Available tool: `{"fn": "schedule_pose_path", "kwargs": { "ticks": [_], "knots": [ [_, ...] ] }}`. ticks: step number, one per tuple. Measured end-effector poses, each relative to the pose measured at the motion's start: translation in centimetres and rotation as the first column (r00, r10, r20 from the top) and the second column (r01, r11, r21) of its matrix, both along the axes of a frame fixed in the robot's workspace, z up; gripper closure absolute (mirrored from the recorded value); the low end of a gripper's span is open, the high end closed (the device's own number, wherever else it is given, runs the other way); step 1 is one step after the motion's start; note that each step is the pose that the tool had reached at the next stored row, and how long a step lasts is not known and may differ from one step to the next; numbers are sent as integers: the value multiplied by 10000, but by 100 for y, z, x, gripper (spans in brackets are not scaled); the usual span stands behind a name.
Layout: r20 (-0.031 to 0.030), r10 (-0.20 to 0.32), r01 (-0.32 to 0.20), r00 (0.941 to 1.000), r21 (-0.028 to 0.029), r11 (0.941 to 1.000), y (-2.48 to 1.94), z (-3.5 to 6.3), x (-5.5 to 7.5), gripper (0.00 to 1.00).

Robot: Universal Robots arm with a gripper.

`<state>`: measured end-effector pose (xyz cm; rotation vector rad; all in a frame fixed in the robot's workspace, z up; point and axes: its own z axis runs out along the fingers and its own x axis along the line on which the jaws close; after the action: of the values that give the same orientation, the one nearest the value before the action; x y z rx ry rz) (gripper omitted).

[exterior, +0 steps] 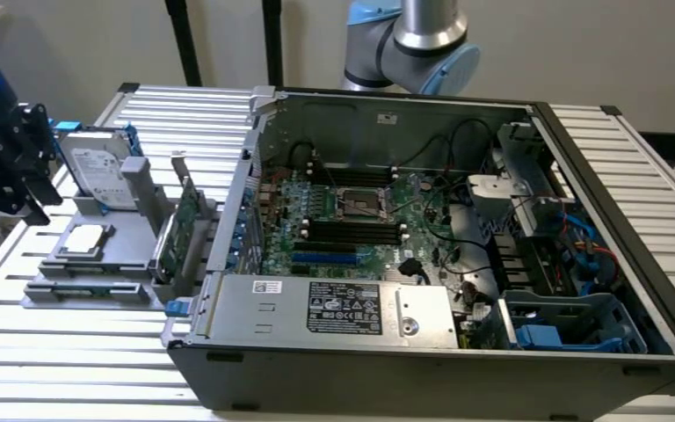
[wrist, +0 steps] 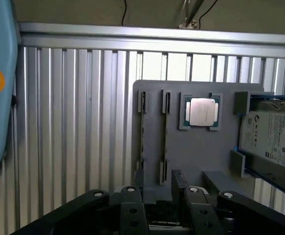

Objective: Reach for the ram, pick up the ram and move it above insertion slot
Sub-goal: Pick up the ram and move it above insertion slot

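Robot claw [wrist: 158,180] hangs over grey holder [wrist: 196,156] at the exterior view's left, beside the open PC case [exterior: 431,360]. Fingers [wrist: 177,180] spread, nothing btwn them. The ram [wrist: 142,139] is not picked up: it stands on edge in a slot row of the holder, on the side away from the hard drive [wrist: 274,139], and shows as a thin dark line in wrist view. Claw tips sit over one end of the slot rows; they don't touch the ram. CPU chip [wrist: 202,111] lies flat in its pocket btwn slot rows and hard drive. Green expansion card [exterior: 185,220] stands upright at the holder's edge next to the case wall. Motherboard [exterior: 350,211] inside the case is well apart from the ram. All on slatted metal surface [exterior: 68,360]. Arm [exterior: 425,35] rises at far side, behind case.
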<state>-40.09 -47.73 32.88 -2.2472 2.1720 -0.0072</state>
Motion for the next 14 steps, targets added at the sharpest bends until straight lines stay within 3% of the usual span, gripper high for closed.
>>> {"fn": "schedule_pose_path", "kwargs": {
  "ticks": [14],
  "knots": [
    [0,1,-1,10000,0,10000,-17,-255,-6,64]
  ]
}}
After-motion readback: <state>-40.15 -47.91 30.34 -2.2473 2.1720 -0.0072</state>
